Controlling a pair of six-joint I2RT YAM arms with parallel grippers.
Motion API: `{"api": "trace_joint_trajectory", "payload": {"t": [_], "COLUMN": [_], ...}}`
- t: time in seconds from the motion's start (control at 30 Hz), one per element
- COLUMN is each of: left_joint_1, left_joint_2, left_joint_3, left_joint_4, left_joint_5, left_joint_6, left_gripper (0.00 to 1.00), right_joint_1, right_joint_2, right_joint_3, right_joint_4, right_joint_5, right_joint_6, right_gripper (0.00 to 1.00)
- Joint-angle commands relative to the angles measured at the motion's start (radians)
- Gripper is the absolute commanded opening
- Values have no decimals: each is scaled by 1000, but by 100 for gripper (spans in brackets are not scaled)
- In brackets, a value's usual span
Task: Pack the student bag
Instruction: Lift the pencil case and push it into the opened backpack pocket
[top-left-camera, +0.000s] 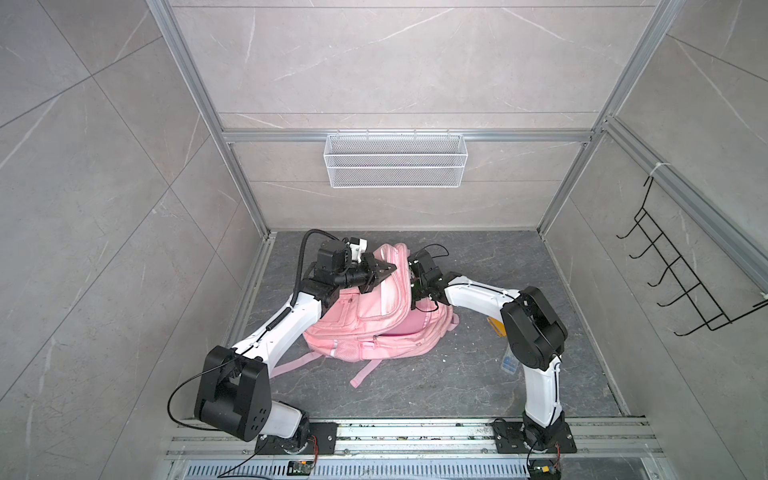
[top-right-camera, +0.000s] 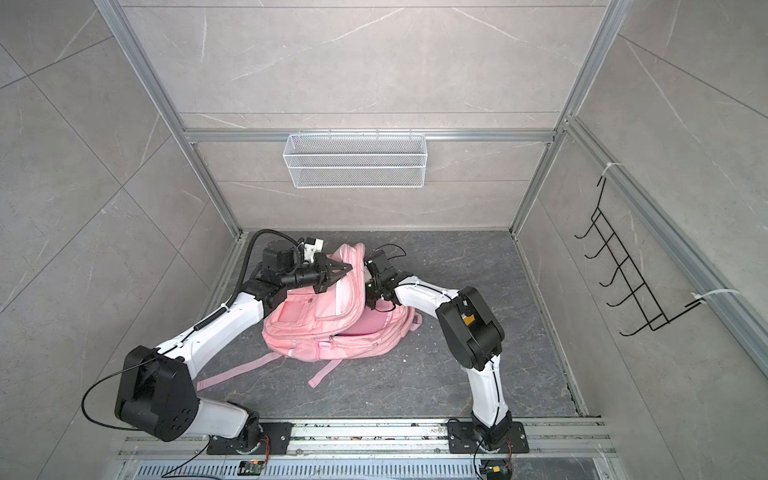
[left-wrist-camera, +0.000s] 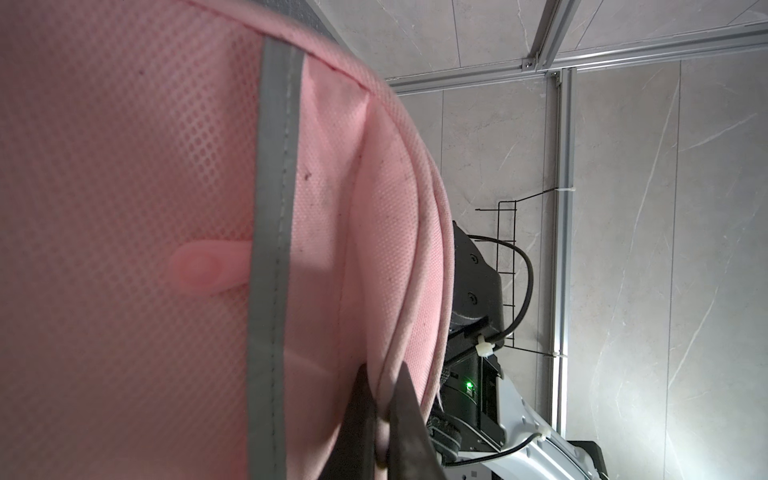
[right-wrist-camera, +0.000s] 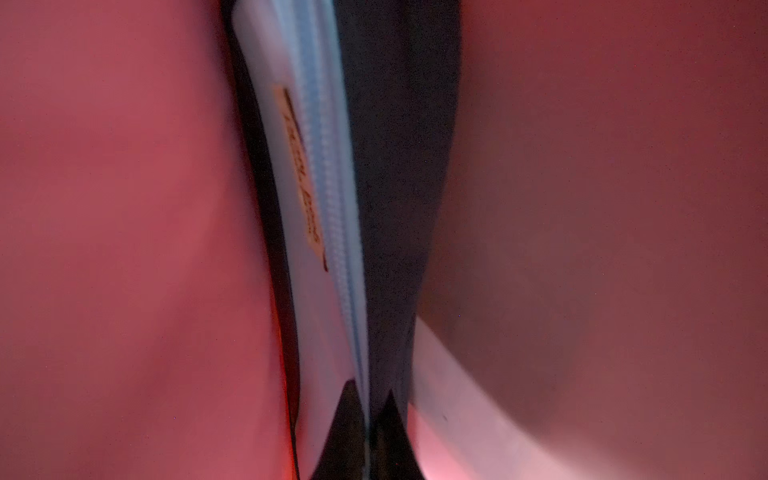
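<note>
Backpack (top-left-camera: 361, 328), pink, slumped on dark floor (top-left-camera: 415, 395), front panel raised. Left gripper (top-left-camera: 392, 268): jaws clamped on backpack's piped rim, holding it up. Right gripper (right-wrist-camera: 369, 399): reaching inside the opening, jaws pinched on pencil case (right-wrist-camera: 316, 208), light-blue and navy, along its zip.

orange label (right-wrist-camera: 301, 174) with dark lettering on the light-blue pencil case (right-wrist-camera: 318, 316), too blurred to read

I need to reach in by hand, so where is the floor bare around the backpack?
Bare floor: the far right corner between the student bag and the right wall, and the near strip between its straps and the base rail. Crowded: the bag's far end, where the left arm and right arm meet.
</note>
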Motion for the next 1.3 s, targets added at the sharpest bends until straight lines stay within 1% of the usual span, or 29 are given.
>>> {"api": "trace_joint_trajectory", "payload": {"t": [0.0, 0.17, 0.37, 0.53, 0.7, 0.73, 0.83, 0.97, 1.03, 1.1, 1.17, 1.2, 1.27], "left_joint_1": [-15, -27, -53, -69, -70, -71, -70, -68, -61, -54, -42, -33, -10], "left_joint_2": [-3, 38, 78, 111, 139, 144, 163, 179, 177, 162, 142, 133, 113], "left_joint_3": [88, 106, 106, 98, 113, 121, 145, 128, 106, 87, 73, 63, 37], "left_joint_4": [222, 285, 383, 459, 479, 479, 477, 512, 530, 506, 472, 455, 433], "left_joint_5": [42, 43, 24, 16, 11, 11, 14, -2, -14, -25, -31, -37, -52], "left_joint_6": [-36, -81, -143, -189, -201, -201, -203, -246, -261, -246, -228, -222, -218], "left_gripper": [0, 0, 0, 0, 0, 0, 0, 0, 0, 0, 0, 0, 0], "right_joint_1": [46, 58, 72, 90, 109, 114, 126, 134, 131, 122, 113, 105, 92], "right_joint_2": [52, 107, 189, 249, 290, 297, 320, 331, 316, 289, 250, 225, 170], "right_joint_3": [62, 87, 171, 221, 243, 244, 256, 268, 237, 188, 152, 134, 100], "right_joint_4": [79, 194, 195, 240, 300, 328, 413, 442, 481, 526, 533, 520, 478], "right_joint_5": [-64, -94, -124, -156, -169, -175, -190, -210, -207, -195, -179, -171, -148], "right_joint_6": [21, 88, 97, 131, 130, 166, 207, 207, 216, 226, 213, 196, 149], "right_gripper": [0, 0, 0, 0, 0, 0, 1, 4, 6, 11, 15, 19, 30]}}
